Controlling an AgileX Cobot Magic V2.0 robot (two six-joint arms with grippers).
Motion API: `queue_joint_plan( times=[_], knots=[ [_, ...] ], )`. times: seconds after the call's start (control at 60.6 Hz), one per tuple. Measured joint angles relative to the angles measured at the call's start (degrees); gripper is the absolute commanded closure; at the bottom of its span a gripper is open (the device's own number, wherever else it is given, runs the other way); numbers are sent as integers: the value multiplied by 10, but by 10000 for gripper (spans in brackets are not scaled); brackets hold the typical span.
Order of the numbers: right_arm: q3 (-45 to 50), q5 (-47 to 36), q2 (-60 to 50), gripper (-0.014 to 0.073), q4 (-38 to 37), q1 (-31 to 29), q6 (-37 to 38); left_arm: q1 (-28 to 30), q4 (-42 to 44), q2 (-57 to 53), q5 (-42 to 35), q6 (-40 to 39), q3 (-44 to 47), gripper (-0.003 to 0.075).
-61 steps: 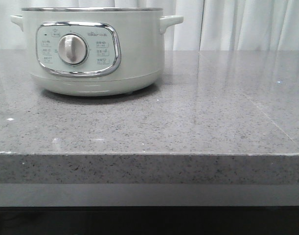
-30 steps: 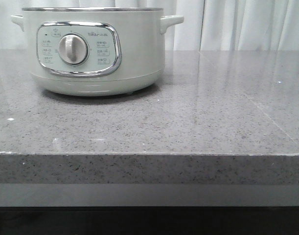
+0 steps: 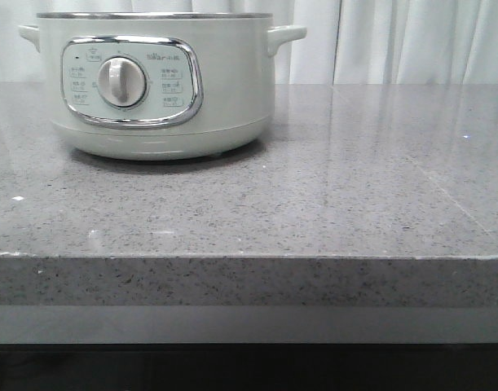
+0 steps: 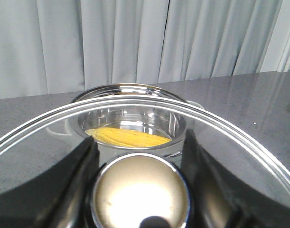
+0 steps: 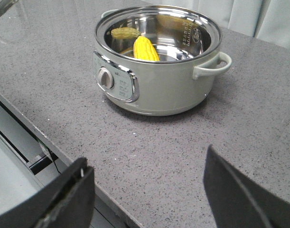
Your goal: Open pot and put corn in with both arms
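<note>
The pot (image 3: 159, 90) stands at the back left of the table, uncovered, with its dial facing front. In the right wrist view the pot (image 5: 159, 90) shows its shiny inner bowl, and the yellow corn (image 5: 145, 49) lies inside it. My left gripper (image 4: 140, 156) is shut on the round metal knob (image 4: 141, 190) of the glass lid (image 4: 135, 102), which it holds up in the air. Through the glass I see the corn (image 4: 128, 137) in the pot below. My right gripper (image 5: 147, 159) hangs open over the table's front edge, with nothing between its fingers. Neither gripper shows in the front view.
The grey speckled stone table (image 3: 314, 204) runs to a front edge (image 3: 249, 257). White curtains (image 3: 395, 41) hang behind it. In the right wrist view a lower ledge (image 5: 16, 142) lies beyond the table edge.
</note>
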Motion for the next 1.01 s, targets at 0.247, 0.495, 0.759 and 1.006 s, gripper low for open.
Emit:
queue_joint_plan(
  times=[0.247, 0.495, 0.759, 1.006],
  knots=[
    [0, 0, 0, 86, 0, 0, 0, 0, -3, 133, -9, 0, -79, 500],
    [0, 0, 0, 86, 0, 0, 0, 0, -5, 294, -22, 0, -172, 500],
    [1, 0, 0, 86, 0, 0, 0, 0, -5, 443, -37, 3, -280, 500],
    [1, 0, 0, 86, 0, 0, 0, 0, -5, 555, -44, 4, -378, 500]
  ],
)
